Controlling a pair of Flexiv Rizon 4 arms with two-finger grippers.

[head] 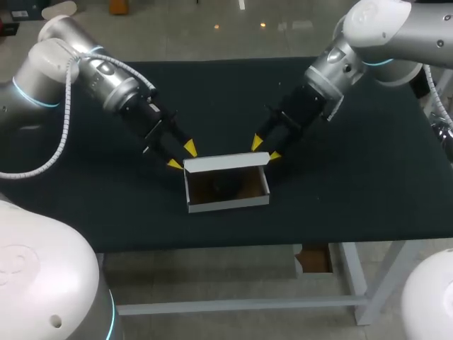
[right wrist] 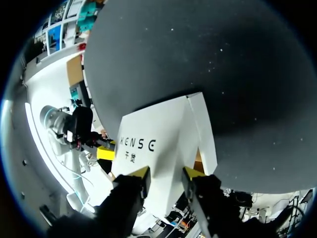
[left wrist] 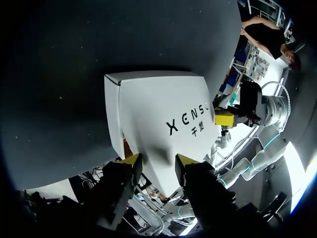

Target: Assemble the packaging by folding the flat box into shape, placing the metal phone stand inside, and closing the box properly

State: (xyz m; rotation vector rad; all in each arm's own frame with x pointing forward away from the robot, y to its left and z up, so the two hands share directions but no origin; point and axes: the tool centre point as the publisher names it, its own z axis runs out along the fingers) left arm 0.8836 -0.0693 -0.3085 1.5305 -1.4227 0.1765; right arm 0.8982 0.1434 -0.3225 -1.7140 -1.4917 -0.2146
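Box (head: 228,200): smooth white card, shallow and rectangular, open on top; brown and dim inside.
Lid (head: 226,162): flat white flap with dark print, standing up along the rear wall.
Place: we find the box mid-way across the table (head: 354,184), on its matte black top.
Left claw (head: 181,156): at the lid's left corner, yellow tips parted around the flap's edge; we see the corner clamped.
Right claw (head: 265,149): at the right corner, tips likewise parted, holding it.

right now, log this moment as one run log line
box open, lid raised at rear | dark item inside, unclear | left gripper part shut on lid's left end | right gripper part shut on lid's right end
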